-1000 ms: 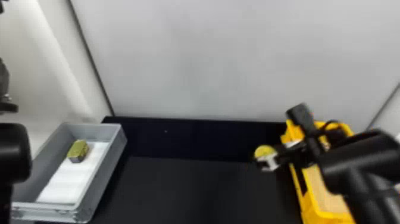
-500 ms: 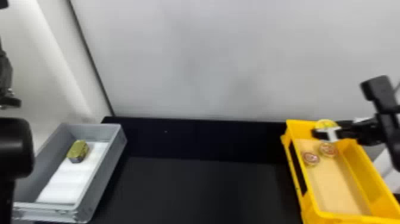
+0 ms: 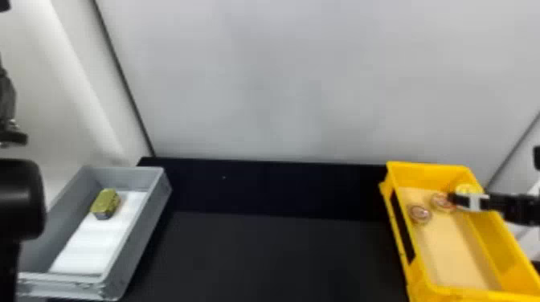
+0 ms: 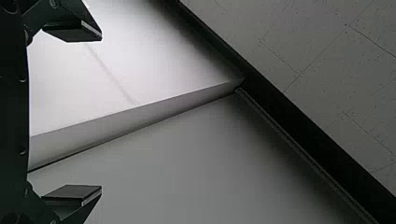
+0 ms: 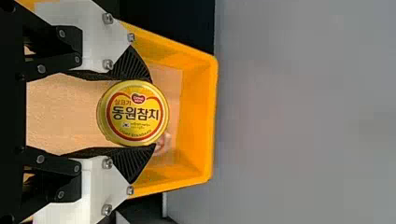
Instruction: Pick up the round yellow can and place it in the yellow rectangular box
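Yellow can (image 5: 133, 113) clamped in right gripper (image 5: 151, 112), over far end of yellow rectangular box (image 3: 428, 175). Pick and carry look done; lowering into box and release left.

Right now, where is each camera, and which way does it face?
Head: looks forward and down at gray box and yellow box; left arm, right arm show.
Left wrist: faces pale walls; left claw shows, open.
Right wrist: faces into yellow box; right claw shows, gripping the can.
Head and right wrist share the can and yellow box.
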Motion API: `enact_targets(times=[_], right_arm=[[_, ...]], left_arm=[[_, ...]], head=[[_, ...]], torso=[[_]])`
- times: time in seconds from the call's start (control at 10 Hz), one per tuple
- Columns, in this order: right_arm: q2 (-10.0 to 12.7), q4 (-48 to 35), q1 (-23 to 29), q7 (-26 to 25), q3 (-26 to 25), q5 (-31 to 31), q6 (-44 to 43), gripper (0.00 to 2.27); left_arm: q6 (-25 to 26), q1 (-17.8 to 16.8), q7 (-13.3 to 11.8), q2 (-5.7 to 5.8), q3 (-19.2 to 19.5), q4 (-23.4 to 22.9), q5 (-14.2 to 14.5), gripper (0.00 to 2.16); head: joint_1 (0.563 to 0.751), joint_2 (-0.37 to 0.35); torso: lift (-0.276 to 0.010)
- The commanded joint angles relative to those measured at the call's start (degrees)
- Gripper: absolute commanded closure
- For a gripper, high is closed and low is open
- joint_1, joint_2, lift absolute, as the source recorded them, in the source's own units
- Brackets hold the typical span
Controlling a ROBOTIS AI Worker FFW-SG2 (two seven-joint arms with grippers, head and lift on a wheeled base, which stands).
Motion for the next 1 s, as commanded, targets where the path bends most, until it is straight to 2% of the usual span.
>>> enact_targets(times=[0.0, 0.1, 0.3, 0.9], right_arm=[[-2.58, 8.15, 2.72, -6.17, 0.67, -14.34, -3.5, 0.62], [-3.02, 10.53, 3.69, -8.19, 0.85, -17.51, -5.0, 0.62], [-3.02, 16.15, 4.21, -8.46, 0.94, -19.53, -6.32, 0.62], [-4.51, 19.75, 2.81, -8.63, 2.26, -19.53, -6.58, 0.62]], left_arm=[[-0.28, 0.24, 0.01, -0.2, 0.27, 0.0, 0.0, 0.13], [-0.45, 0.24, 0.01, -0.38, 0.36, 0.08, 0.0, 0.13], [-0.63, 0.42, 0.01, -0.56, 0.45, 0.17, 0.0, 0.13], [-0.72, -0.28, 0.01, -0.73, -0.17, 0.26, 0.09, 0.13]], head=[[0.663, 0.054], [0.663, 0.054], [0.663, 0.054], [0.663, 0.054]], torso=[[-0.01], [-0.01], [-0.01], [-0.01]])
